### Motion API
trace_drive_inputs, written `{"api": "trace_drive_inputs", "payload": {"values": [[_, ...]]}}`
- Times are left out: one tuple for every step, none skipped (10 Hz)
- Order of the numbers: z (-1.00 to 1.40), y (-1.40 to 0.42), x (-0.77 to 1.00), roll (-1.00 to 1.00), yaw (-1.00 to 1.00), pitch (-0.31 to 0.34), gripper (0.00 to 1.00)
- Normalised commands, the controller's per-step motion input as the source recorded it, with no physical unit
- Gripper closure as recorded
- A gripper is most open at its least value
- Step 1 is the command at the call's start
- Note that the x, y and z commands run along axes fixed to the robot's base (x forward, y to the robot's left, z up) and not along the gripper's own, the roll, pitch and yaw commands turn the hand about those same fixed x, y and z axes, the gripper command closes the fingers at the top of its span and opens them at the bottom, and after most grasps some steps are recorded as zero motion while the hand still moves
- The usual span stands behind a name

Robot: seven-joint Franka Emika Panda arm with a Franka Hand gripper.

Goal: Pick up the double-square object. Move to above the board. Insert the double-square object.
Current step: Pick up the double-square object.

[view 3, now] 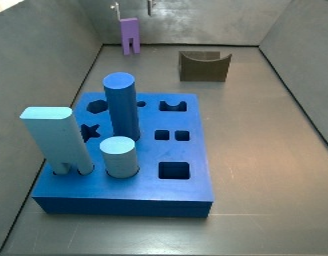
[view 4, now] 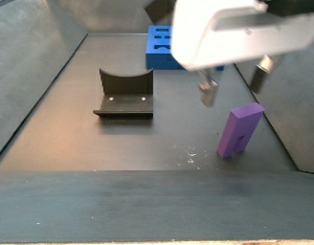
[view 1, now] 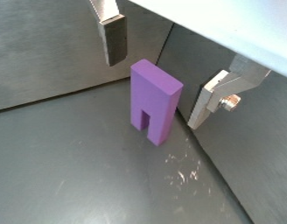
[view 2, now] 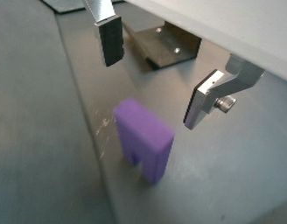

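The double-square object (view 1: 154,98) is a purple block with a slot at its base. It stands upright on the grey floor near the wall, and shows in the wrist view (view 2: 143,136) and in both side views (view 3: 129,33) (view 4: 239,130). My gripper (view 1: 157,91) is open and hangs just above the block with one finger on each side, apart from it. It also shows in the wrist view (view 2: 153,93) and in both side views (view 3: 133,8) (view 4: 234,86). The blue board (view 3: 191,148) lies at the other end of the floor.
The fixture (view 3: 203,65) stands on the floor between the block and the board, also seen in a wrist view (view 2: 164,45) and a side view (view 4: 125,96). On the board stand a blue cylinder (view 3: 117,100), a light blue block (view 3: 53,140) and a pale cylinder (view 3: 117,157). Grey walls enclose the floor.
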Motion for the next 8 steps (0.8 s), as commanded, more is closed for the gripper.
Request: {"api": "trace_drive_inputs", "payload": {"values": [[-0.31, 0.25, -0.27, -0.01, -0.03, -0.037, 0.00], [-0.31, 0.15, -0.18, -0.08, -0.03, -0.037, 0.00], [-0.41, 0.15, -0.06, -0.13, -0.04, 0.000, 0.00], [-0.43, 0.13, -0.01, -0.15, -0.01, 0.000, 0.00], [-0.39, 0.12, 0.00, -0.21, -0.02, 0.000, 0.00], [-0.35, 0.15, -0.03, -0.18, -0.03, 0.000, 0.00], [-0.27, 0.16, -0.05, -0.16, -0.01, 0.000, 0.00], [-0.17, 0.18, -0.03, -0.27, -0.01, 0.000, 0.00]]}}
